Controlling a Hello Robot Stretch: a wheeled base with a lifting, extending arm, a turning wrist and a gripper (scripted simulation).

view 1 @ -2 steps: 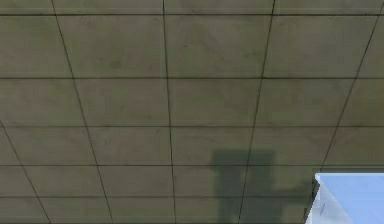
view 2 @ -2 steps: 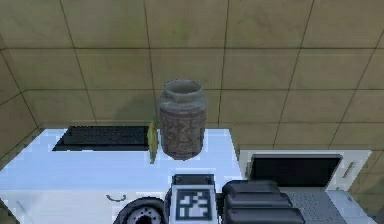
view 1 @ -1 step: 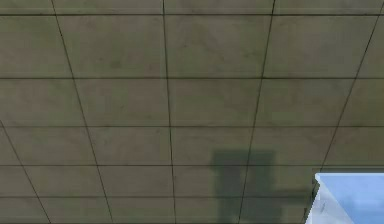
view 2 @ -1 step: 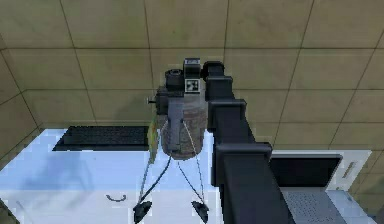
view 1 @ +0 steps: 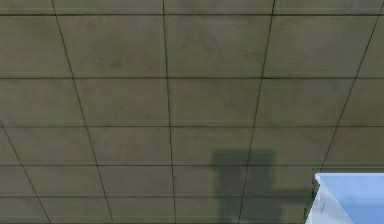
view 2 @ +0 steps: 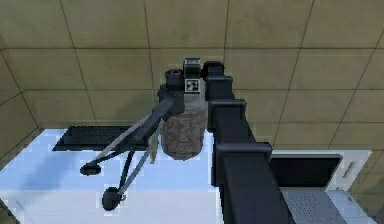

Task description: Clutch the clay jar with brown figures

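Gripper [view 2: 98, 185] perhaps beside brownish jar [view 2: 183, 135]

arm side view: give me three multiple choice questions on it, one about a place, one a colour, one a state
1. Where is the jar?
A on the floor tiles
B just left of the arm, by the dark body of the gripper
C at the picture's right edge

2. What colour is the top of the table?
A red
B pale blue
C black

3. How does the jar stand?
A upright
B on its side
C in pieces

Answers:
1 B, its brown-grey body sits against the dark bar's left side.
2 B, the surface around the jar is pale blue.
3 A, it is whole and taller than it is wide.
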